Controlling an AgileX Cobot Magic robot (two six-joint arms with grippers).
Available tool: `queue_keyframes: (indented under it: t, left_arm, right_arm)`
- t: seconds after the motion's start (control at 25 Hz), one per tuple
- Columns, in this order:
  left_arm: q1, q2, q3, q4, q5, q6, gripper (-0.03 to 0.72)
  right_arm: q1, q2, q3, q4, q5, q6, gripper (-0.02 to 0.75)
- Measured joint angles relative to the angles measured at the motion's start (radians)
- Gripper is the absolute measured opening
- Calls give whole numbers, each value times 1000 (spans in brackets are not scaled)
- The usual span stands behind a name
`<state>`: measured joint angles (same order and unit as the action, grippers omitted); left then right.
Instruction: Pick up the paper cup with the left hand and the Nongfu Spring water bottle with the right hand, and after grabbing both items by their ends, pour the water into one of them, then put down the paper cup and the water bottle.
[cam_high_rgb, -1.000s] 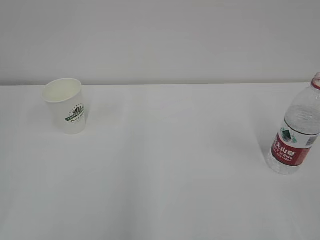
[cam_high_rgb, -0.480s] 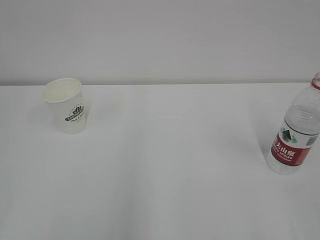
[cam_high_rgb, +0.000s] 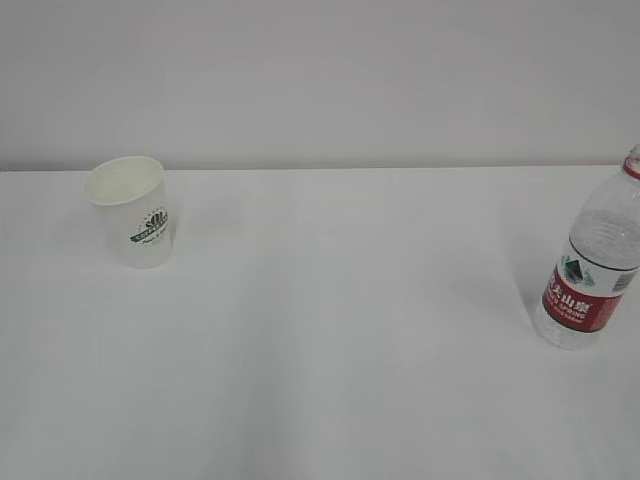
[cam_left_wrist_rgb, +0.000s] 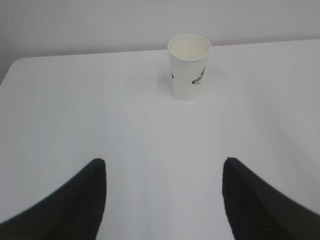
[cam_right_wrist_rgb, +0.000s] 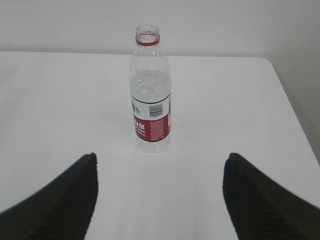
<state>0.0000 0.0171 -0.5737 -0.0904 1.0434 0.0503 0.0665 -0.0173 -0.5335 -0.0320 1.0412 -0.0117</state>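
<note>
The white paper cup (cam_high_rgb: 134, 210) with a green logo stands upright at the table's back left, empty as far as its rim shows. In the left wrist view the paper cup (cam_left_wrist_rgb: 189, 66) is well ahead of my left gripper (cam_left_wrist_rgb: 164, 161), which is open with nothing between its black fingers. The Nongfu Spring water bottle (cam_high_rgb: 594, 262) stands upright at the right edge, uncapped, red label facing out. In the right wrist view the bottle (cam_right_wrist_rgb: 150, 90) stands ahead of my open right gripper (cam_right_wrist_rgb: 160, 156). Clear water (cam_right_wrist_rgb: 150, 87) fills it to about the shoulder. Neither gripper shows in the exterior view.
The white table (cam_high_rgb: 330, 330) meets a pale wall at the back. Its left corner and edge (cam_left_wrist_rgb: 10, 70) show in the left wrist view, its right edge (cam_right_wrist_rgb: 292, 110) in the right wrist view.
</note>
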Motion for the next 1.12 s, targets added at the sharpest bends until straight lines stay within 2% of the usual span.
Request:
queue_keyframes:
  t: [0.16, 1.12]
  left_arm:
    - [0, 69, -22, -2, -37, 0, 524]
    - [0, 396, -29, -1, -372, 0, 524]
  right_arm:
    - [0, 19, 0, 0, -20, -1, 587]
    - [0, 311, 0, 48, -373, -13, 587]
